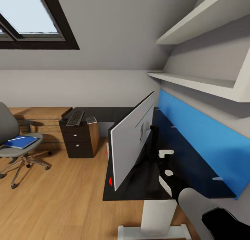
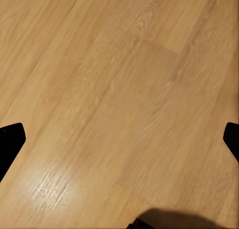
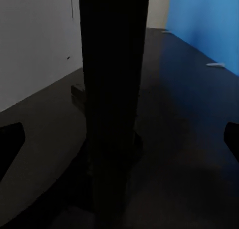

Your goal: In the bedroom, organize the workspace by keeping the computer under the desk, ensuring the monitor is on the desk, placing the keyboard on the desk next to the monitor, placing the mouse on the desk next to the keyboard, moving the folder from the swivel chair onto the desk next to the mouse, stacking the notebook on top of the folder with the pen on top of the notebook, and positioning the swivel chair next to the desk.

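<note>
The white-backed monitor [image 1: 133, 139] stands on the black desk [image 1: 194, 163], its rear face toward me. My right gripper [image 1: 160, 156] reaches to its foot. In the right wrist view the black stand post [image 3: 112, 89] rises between the fingertips [image 3: 10, 144], which stay wide apart, so the right gripper [image 3: 119, 139] is open. At the far left the grey swivel chair [image 1: 10, 129] carries a blue folder [image 1: 21, 141]. A dark keyboard [image 1: 75, 117] and a small grey item [image 1: 91, 120] lie on the far desk section. My left gripper [image 2: 119, 139] hangs open over bare wood floor [image 2: 124, 79].
A dark drawer cabinet [image 1: 79, 139] stands under the far desk section. A blue panel [image 1: 208, 135] backs the desk, with white shelves [image 1: 194, 82] above it. Wood floor [image 1: 62, 195] lies open between the chair and the desk. Something red-marked [image 1: 111, 181] shows on the desk by the monitor's lower corner.
</note>
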You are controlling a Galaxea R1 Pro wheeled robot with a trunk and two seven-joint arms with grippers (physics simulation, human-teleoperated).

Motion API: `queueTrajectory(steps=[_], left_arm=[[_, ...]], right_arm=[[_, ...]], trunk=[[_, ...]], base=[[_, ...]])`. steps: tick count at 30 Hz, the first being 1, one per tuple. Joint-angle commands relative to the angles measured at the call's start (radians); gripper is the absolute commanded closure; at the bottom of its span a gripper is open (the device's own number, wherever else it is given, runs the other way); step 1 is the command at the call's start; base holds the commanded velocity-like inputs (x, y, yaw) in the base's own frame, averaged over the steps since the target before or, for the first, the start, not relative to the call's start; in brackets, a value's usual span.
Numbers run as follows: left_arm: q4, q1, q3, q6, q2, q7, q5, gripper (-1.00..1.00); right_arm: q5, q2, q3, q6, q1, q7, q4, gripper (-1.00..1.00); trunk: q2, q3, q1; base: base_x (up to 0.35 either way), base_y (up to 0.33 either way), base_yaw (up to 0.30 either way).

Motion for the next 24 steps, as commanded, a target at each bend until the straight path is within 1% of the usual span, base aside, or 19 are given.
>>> queueTrajectory(steps=[1,7,12,17,24], left_arm=[[-0.003,0.001,-0.002,0.002,0.000,0.004,0.009,-1.00],[-0.002,0.001,-0.003,-0.003,0.000,0.004,0.010,-1.00],[-0.002,0.001,-0.002,-0.003,-0.001,0.004,0.009,-1.00],[-0.001,0.001,-0.002,-0.004,-0.001,0.004,0.008,-1.00],[-0.001,0.001,-0.002,-0.004,-0.001,0.004,0.009,-1.00]], right_arm=[[-0.009,0.000,0.009,-0.004,-0.001,-0.005,0.001,-1.00],[-0.009,-0.007,0.009,-0.004,-0.001,-0.004,0.001,-1.00],[-0.008,-0.007,0.009,-0.004,-0.001,-0.004,0.001,-1.00],[-0.007,-0.007,0.009,-0.004,-0.001,-0.004,0.002,-1.00],[-0.007,-0.007,0.009,-0.004,-0.001,-0.004,0.001,-1.00]], trunk=[[-0.001,-0.001,0.000],[-0.001,-0.001,0.000],[-0.001,-0.001,0.000],[-0.001,-0.001,0.000],[-0.001,-0.001,0.000]], base=[[0.081,-0.063,0.000],[0.032,-0.018,0.000],[0.138,-0.002,0.000],[0.048,0.000,0.000],[0.197,0.000,0.000]])
